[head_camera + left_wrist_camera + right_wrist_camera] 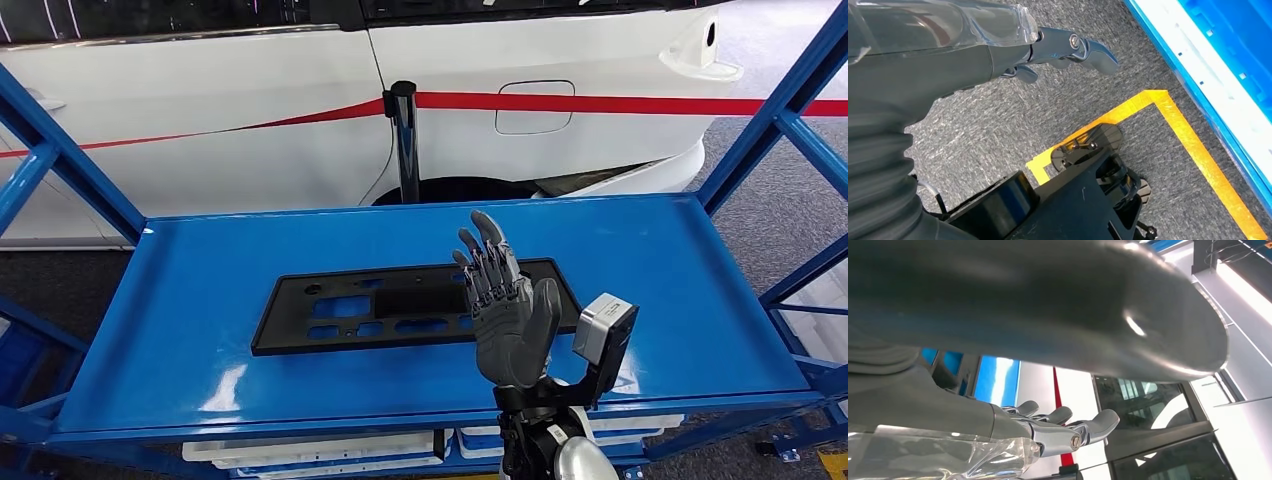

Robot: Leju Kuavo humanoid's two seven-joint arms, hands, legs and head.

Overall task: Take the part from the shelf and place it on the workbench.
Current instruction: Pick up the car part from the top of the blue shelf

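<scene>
A flat black plastic panel (370,308) with several cut-outs lies on the blue shelf (200,300), near its middle. My right hand (505,305) is raised above the panel's right end, fingers straight and spread, pointing away from me, holding nothing. The right wrist view shows the same hand (1058,427) with its fingers extended toward the white car. In the left wrist view my left hand (1068,50) hangs over grey carpet with its fingers apart and nothing in it.
A white car (250,110) behind a red barrier belt stands right behind the shelf. Blue frame struts (770,130) rise at both shelf ends. White trays (320,450) sit on the level below. Yellow floor tape (1193,145) and a blue and white crate edge (1208,65) lie by my left hand.
</scene>
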